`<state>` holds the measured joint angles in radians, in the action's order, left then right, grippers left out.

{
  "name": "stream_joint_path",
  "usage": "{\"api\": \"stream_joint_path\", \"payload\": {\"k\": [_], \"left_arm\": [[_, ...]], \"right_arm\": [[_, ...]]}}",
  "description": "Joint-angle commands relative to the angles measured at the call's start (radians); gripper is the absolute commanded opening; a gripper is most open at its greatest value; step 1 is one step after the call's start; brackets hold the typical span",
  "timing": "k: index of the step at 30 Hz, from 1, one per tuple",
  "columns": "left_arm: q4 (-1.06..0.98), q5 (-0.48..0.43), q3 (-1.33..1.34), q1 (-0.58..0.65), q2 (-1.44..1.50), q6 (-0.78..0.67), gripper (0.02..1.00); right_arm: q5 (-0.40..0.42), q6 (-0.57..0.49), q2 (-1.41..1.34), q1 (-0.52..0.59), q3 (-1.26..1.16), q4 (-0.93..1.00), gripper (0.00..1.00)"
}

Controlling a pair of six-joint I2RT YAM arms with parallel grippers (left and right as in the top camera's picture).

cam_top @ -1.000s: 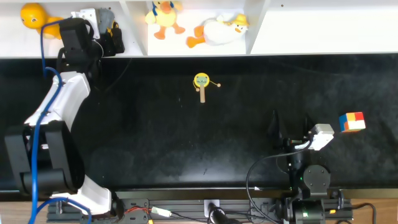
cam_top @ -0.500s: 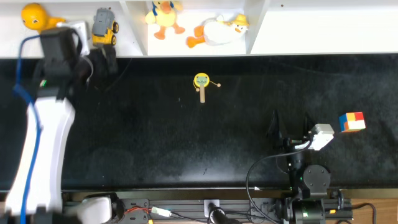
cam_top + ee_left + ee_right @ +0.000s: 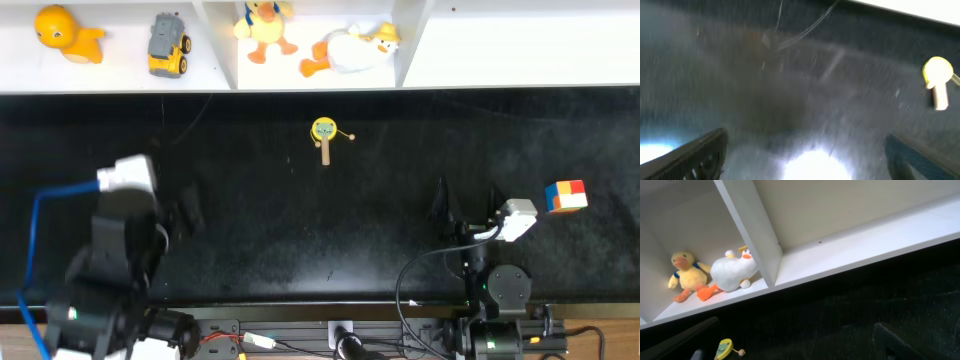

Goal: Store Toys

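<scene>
Left fingers [image 3: 700, 155] were spread wide with nothing between them, over bare black counter [image 3: 300, 230] on the left arm's own side. Right fingers [image 3: 685, 340] were spread too and empty, close to that arm's base, facing the shelf [image 3: 222, 45].

Toys on the shelf: orange duck [image 3: 68, 33] and toy truck [image 3: 163, 43] in the left compartment, yellow plush duck [image 3: 262, 27] and white plush goose [image 3: 350, 48] in the middle one. Two toys lay on the counter. The yellow rattle drum [image 3: 325, 137] was flat near the shelf edge, about mid-counter, handle pointing away from the shelf. The colour-block cube [image 3: 566, 195] was near the right arm, toward the counter's right end.

It read as a gap between picks, with the rattle drum probably next for the left arm. To do that well:
- Come straight down and set the fingers across the handle, not the round head.
- Go right down to the counter before closing, since the toy lies flat.
- Mind the small bead on its string.
- Lift clear of the shelf lip, then set it down well apart from the plush toys so nothing gets knocked.
</scene>
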<state>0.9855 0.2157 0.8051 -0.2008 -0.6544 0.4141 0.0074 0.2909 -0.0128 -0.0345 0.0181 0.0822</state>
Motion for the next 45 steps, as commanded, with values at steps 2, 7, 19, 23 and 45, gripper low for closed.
{"api": "stream_joint_path", "payload": {"k": [2,7,19,23,45], "left_arm": [[0.125,0.025,-0.03,-0.006,0.048,0.066,0.998],[0.188,0.025,-0.03,-0.006,0.045,0.066,0.998],[0.142,0.022,-0.041,0.008,0.066,0.063,0.998],[-0.042,0.025,-0.118,0.093,0.12,0.061,0.998],[-0.757,-0.155,-0.735,0.306,0.652,-0.161,0.998]], "right_arm": [[0.005,-0.003,0.009,-0.006,-0.013,-0.005,0.996],[0.005,-0.003,0.009,-0.006,-0.013,-0.005,0.996],[0.005,-0.003,0.009,-0.006,-0.013,-0.005,0.993],[0.005,-0.003,0.009,-0.006,-0.013,-0.005,0.996],[0.005,-0.003,0.009,-0.006,-0.013,-0.005,0.996]]}}
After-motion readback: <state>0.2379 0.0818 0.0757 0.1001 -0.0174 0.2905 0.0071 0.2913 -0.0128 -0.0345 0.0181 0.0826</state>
